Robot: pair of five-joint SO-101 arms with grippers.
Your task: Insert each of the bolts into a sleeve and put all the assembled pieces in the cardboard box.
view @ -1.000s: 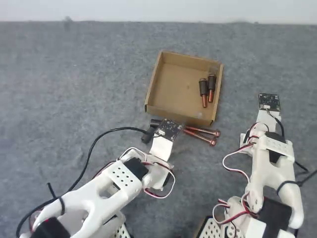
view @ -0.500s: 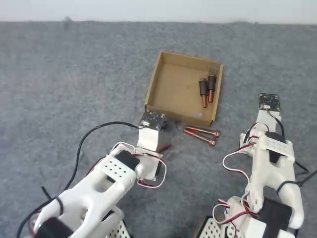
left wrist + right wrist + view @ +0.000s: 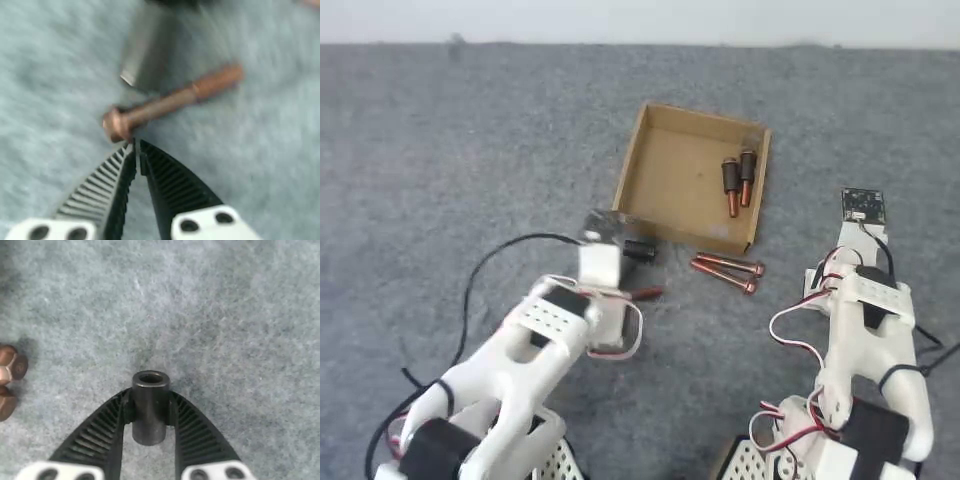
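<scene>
Since a second ago my left arm has swung sideways along the near wall of the cardboard box (image 3: 660, 225), away from the two loose bolts (image 3: 725, 268). A single bolt (image 3: 170, 102) now lies uncovered just past its fingertips. My right arm has not budged.

My left gripper (image 3: 135, 146) has its ribbed fingers pressed almost together with nothing between them. The bolt's head sits just off their tips and the shank runs away from them. I judge that lone bolt is easier to pinch there than beside its neighbours. A spare sleeve (image 3: 638, 250) lies beyond the bolt, close against the box wall.

My right gripper (image 3: 149, 402) is clamped on a sleeve (image 3: 149, 427), upright with its bore facing up between the fingers, presumably a ready socket for a bolt from above.

The bolts are copper-coloured metal with smooth shanks and faceted heads. The sleeves are short matte black cylinders with a round bore. The grey carpet (image 3: 470, 150) looks felted, soft enough to stop round parts rolling. The shallow, open-topped box of brown card holds two assembled pieces (image 3: 738, 180).
</scene>
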